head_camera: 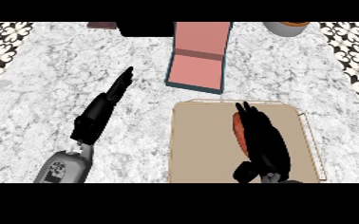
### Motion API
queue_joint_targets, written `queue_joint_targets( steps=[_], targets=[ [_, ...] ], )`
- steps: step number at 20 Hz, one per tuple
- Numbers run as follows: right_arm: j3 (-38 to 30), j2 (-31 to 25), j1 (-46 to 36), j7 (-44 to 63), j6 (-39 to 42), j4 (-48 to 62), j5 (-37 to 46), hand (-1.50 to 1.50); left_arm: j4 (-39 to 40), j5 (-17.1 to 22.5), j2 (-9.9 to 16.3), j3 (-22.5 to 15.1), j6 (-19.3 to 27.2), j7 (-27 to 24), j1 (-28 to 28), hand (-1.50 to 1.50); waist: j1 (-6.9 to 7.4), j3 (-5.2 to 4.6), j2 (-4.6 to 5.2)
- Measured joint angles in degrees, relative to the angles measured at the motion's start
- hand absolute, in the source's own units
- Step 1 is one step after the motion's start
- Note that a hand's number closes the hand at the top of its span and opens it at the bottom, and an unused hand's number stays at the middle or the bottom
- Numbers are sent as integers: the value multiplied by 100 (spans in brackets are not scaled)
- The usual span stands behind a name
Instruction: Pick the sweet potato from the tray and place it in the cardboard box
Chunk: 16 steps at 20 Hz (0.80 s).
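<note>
An orange sweet potato [239,129] lies on the beige tray [203,142] at the lower right. Only its left edge shows, because my right hand [266,142] lies lengthwise on top of it. That hand's fingers stretch straight toward the far side and its thumb sits low on the left. Just beyond the tray stands the cardboard box [198,57], pinkish inside with dark teal walls, open at the top. My left hand [98,114] rests over the bare counter to the left, fingers straight and pointing up-right, holding nothing.
The counter is grey-white marble. A dark block [144,28] and a small brown object [103,25] sit at the far edge left of the box. A pale round container [286,27] stands at the far right. Patterned tiles edge both far corners.
</note>
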Motion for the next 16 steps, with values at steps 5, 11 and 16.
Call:
queue_joint_targets(
  steps=[5, 11, 16],
  targets=[
    [-45, 148, 93, -160, -14, 300, 182, -150, -33, -94, -147, 163, -109, 134, -84, 0, -3, -1, -1],
    [-131, 281, 136, -252, 187, 497, 274, -150, 32, -150, -179, 396, -348, 41, -84, 0, -4, -1, -1],
    [-259, 401, 136, -404, 169, 747, 364, -150, 9, -319, -332, 452, -393, 115, -105, 0, -5, -1, 0]
  ],
)
